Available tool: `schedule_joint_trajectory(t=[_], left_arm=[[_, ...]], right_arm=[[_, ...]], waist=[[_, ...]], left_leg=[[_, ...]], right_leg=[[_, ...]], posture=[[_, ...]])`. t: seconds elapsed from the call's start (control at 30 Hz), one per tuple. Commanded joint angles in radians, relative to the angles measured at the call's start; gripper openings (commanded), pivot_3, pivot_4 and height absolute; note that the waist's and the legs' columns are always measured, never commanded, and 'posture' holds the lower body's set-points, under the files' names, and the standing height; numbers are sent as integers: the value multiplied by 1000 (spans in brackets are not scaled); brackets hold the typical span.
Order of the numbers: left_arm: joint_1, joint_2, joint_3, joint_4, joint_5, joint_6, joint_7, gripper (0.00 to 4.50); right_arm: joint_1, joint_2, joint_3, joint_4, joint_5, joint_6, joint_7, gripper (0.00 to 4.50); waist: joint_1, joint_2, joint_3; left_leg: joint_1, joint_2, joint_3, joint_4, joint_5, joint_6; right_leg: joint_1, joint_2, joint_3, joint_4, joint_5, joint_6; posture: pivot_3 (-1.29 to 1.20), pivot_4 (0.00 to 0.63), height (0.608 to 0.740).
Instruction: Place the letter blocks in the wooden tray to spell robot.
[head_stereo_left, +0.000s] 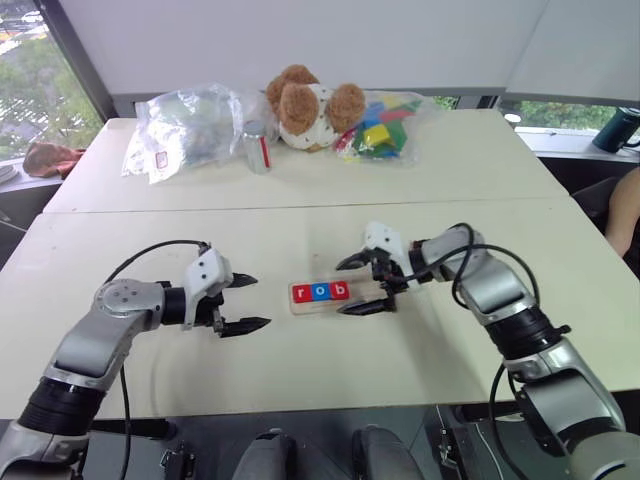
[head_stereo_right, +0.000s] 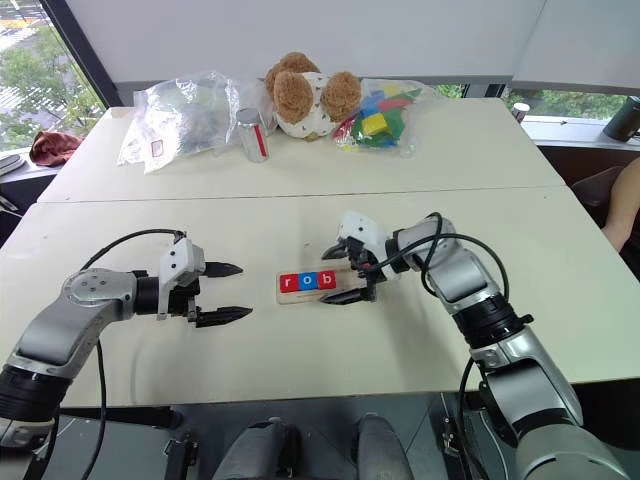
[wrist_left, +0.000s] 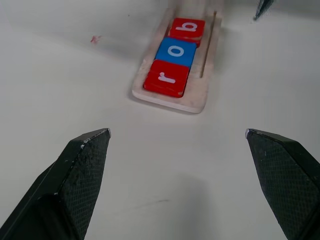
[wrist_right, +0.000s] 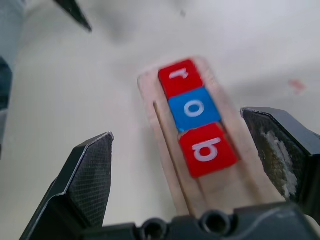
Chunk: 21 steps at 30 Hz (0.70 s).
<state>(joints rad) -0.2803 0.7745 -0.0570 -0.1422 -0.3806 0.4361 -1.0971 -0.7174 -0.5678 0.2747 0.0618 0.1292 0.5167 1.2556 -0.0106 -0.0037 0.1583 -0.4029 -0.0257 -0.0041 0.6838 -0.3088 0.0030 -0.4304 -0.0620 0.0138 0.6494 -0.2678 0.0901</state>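
Lying between right hand fingers: wooden tray

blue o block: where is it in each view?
Left eye: blue o block, centre, middle of three tiles in the wooden tray.
Right eye, just left of centre.
Left wrist, upper middle.
Right wrist, centre.
Shared landmark: red r block adjoining it.

Two pale tables pushed together, white wall, daylit windows
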Motion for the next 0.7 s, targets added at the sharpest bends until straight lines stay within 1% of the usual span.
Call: schedule_joint_trajectory(t=[0.03, 0.1, 0.17, 0.23, 0.33, 0.4, 0.47, 0.6, 0.7], left_arm=[[-48, 27, 59, -76, -68, 54, -18, 4500], [-68, 50, 71, -86, -86, 77, -31, 4500], [-88, 66, 76, -87, -96, 93, -41, 4500], [-103, 76, 76, -85, -103, 102, -52, 4500], [-136, 87, 65, -72, -110, 117, -75, 4500], [-149, 85, 56, -63, -107, 119, -87, 4500], [-157, 76, 41, -48, -94, 111, -96, 4500], [-168, 65, 20, -27, -73, 93, -105, 4500], [-169, 56, 12, -20, -60, 83, -102, 4500]], right_arm=[[-10, -23, -207, -76, 25, 172, -213, 4477], [24, 8, -318, -119, -2, 297, -395, 4477], [58, 69, -407, -177, -24, 417, -564, 4477], [101, 114, -440, -236, -46, 474, -679, 4477], [200, 239, -473, -344, -90, 550, -870, 4477], [238, 304, -472, -380, -88, 560, -931, 4477], [252, 353, -464, -362, -97, 540, -990, 4477], [249, 396, -444, -250, -117, 466, -1080, 4477], [215, 429, -462, -140, -119, 392, -1151, 4477]], waist=[[2, 0, 0], [2, 0, 0], [1, 0, -1], [-1, 0, -1], [-7, 0, -1], [-7, 0, -1], [-8, 0, -1], [-7, 0, -1], [-7, 0, -1]], left_leg=[[0, 0, 0, 0, 0, 0], [-1, 0, -1, 0, 0, -1], [-1, 0, -1, 0, 1, -2], [-1, 0, -1, -1, 2, -3], [-2, 0, 0, -2, 2, -4], [-3, 0, 1, -2, 2, -4], [-3, 0, 2, -1, 3, -4], [-2, -1, 2, 0, 2, -3], [-1, -1, 1, 0, 3, -4]], right_leg=[[0, 0, 0, 0, 0, 0], [0, 0, 0, 0, 0, 0], [0, 0, 0, 0, 0, 0], [-1, 0, 0, 0, 0, 0], [-3, 0, 1, 1, 0, 0], [-5, 1, 1, 3, 0, 0], [-6, 1, 2, 5, 0, 0], [-5, 1, 2, 6, 0, 0], [-4, 2, 2, 6, 0, 0]], posture=[[0, 150, 740], [0, 150, 740], [0, 150, 740], [0, 150, 740], [0, 150, 740], [0, 150, 740], [0, 150, 740], [0, 150, 740], [0, 150, 740]])
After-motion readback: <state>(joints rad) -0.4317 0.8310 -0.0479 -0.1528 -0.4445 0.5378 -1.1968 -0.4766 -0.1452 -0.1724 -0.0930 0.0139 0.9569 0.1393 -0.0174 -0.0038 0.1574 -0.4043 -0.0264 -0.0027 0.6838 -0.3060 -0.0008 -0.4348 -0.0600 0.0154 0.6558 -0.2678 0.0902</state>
